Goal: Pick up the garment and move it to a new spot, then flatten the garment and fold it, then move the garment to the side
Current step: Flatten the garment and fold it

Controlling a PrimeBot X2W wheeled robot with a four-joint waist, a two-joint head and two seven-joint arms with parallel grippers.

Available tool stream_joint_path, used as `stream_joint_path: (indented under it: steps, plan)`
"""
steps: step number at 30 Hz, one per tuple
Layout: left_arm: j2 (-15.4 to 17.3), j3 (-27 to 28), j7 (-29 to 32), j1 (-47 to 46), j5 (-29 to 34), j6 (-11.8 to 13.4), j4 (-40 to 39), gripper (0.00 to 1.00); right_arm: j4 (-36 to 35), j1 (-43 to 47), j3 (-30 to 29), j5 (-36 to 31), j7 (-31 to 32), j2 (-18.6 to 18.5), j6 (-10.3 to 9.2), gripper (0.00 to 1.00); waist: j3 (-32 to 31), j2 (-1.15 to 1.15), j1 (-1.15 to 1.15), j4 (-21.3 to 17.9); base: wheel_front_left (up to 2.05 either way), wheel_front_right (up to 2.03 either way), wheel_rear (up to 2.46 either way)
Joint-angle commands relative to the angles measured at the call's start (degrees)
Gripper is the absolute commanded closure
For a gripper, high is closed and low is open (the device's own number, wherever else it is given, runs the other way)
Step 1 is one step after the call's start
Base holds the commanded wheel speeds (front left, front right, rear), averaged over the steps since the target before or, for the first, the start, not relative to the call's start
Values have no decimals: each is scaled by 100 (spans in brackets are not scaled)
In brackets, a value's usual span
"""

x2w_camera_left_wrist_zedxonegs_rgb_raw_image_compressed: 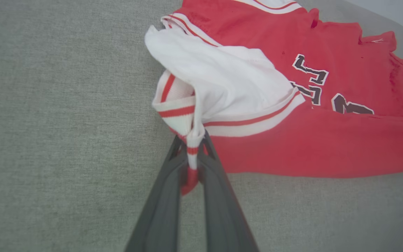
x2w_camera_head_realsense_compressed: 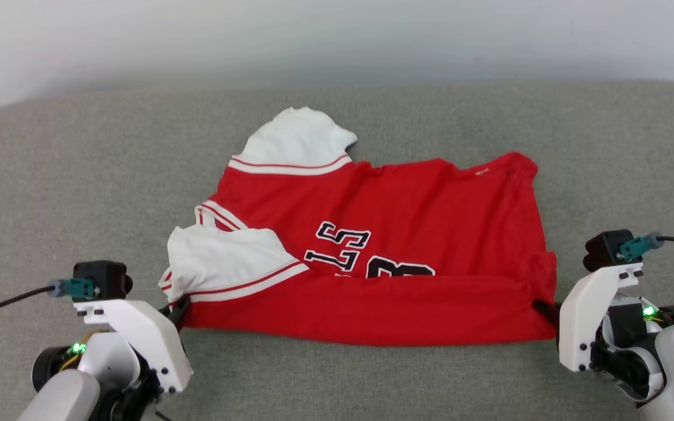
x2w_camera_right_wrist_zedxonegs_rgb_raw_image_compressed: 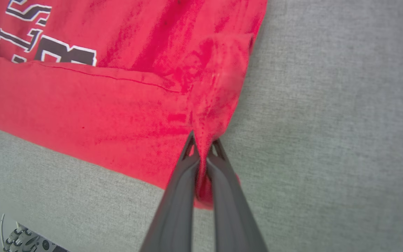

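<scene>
Head view, surface: grey woven padded surface point(x2w_camera_head_realsense_compressed: 79, 175) with rounded far corners, running the full width.
Head view, room: plain pale wall point(x2w_camera_head_realsense_compressed: 337, 35) behind the surface's far edge.
Head view, garment point(x2w_camera_head_realsense_compressed: 419, 199): red, spread near the middle of the surface. Its near edge is folded up over part of the black-and-white numerals point(x2w_camera_head_realsense_compressed: 343, 245). Two white sleeves point(x2w_camera_head_realsense_compressed: 226, 257) with red stripes lie at its left end.
Head view, left gripper point(x2w_camera_head_realsense_compressed: 178, 308): at the garment's near-left corner, fingertips touching the cloth.
Head view, right gripper point(x2w_camera_head_realsense_compressed: 545, 309): at the garment's near-right corner, fingertips touching the cloth.
Left wrist view, left gripper point(x2w_camera_left_wrist_zedxonegs_rgb_raw_image_compressed: 191, 148): jaws closed on the striped sleeve trim, a strip of it pinched between the two dark fingers.
Left wrist view, surface: grey weave to the left of and below the garment.
Right wrist view, right gripper point(x2w_camera_right_wrist_zedxonegs_rgb_raw_image_compressed: 203, 148): jaws clamped on a bunched red corner of the garment.
Right wrist view, surface: grey weave to the right of and below the red cloth.
</scene>
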Motion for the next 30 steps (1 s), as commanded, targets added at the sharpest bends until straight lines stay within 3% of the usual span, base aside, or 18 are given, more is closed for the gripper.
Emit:
stream_joint_path:
  steps: [1, 8, 13, 16, 17, 18, 19, 30]
  plan:
    - [9, 17, -27, 73, 3, 16, 11, 100, -17, 25, 23, 18, -26, -32, -3, 100, -177, 0, 0, -26, 0, 0, 0]
    - [-7, 34, -119, 660, -137, 129, -16, 100, 4, 420, 115, 93, 82, -70, -3, 100, -815, 0, 0, -18, 0, 0, 0]
    - [56, 73, -16, 1302, -337, 286, -188, 100, -222, 972, 39, 171, 265, -101, -3, 100, -1004, 0, 0, -12, 0, 0, 0]
    - [-38, 32, 7, 1416, -446, 252, -123, 100, -202, 1232, -11, 176, 226, 4, -3, 100, -1010, 0, 0, -24, 0, 0, 0]
    - [-56, 11, 10, 1432, -455, 238, -61, 71, -196, 1296, -39, 167, 165, 35, -3, 71, -1004, 0, 0, -29, 0, 0, 0]
    - [-78, -7, 9, 1426, -461, 222, 12, 11, -187, 1358, -66, 152, 78, 71, -3, 31, -994, 0, 0, -37, 0, 0, 0]
    - [-114, -9, -30, 1392, -459, 219, 69, 0, -190, 1406, -76, 110, -31, 90, -3, 0, -986, 0, 0, -48, 0, 0, 0]
    - [-196, 335, -1146, 674, 3, 154, 377, 0, -662, 1294, -574, -843, -2486, 373, -3, 0, -942, 0, 0, -380, 0, 0, 0]
